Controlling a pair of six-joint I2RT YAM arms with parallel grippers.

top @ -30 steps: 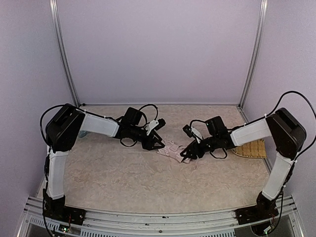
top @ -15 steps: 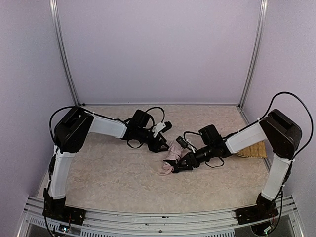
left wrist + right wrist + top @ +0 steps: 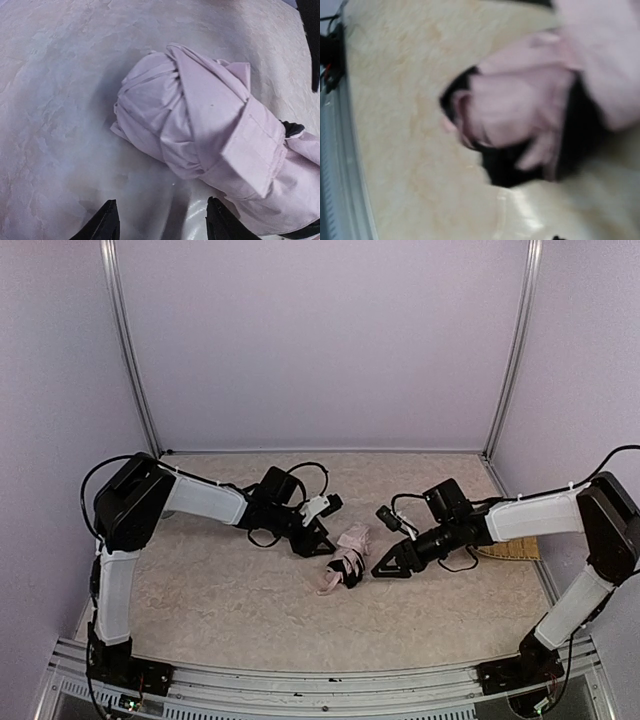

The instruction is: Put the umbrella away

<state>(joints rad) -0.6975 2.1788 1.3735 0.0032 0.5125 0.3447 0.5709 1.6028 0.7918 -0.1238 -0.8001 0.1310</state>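
Observation:
The pale pink folded umbrella [image 3: 345, 554] lies on the table between my two grippers, black lining showing at its near end. In the left wrist view it is a bundled pink roll [image 3: 200, 125] wrapped by its strap, lying just ahead of my fingertips. My left gripper [image 3: 314, 539] is open and empty just left of it; its midpoint [image 3: 163, 225] is over bare table. My right gripper [image 3: 386, 565] stands open and empty a little to the right of the umbrella. The blurred right wrist view shows the umbrella's pink and black end [image 3: 520, 110]; my fingers are almost out of frame.
A woven straw mat [image 3: 512, 546] lies at the right edge of the table, behind my right forearm. The beige table [image 3: 240, 600] is walled in on three sides, with a metal rail along its near edge [image 3: 300, 680].
The umbrella has stayed in about the same place and now lies free. My right gripper has let go and pulled back to the right. My left gripper has barely moved.

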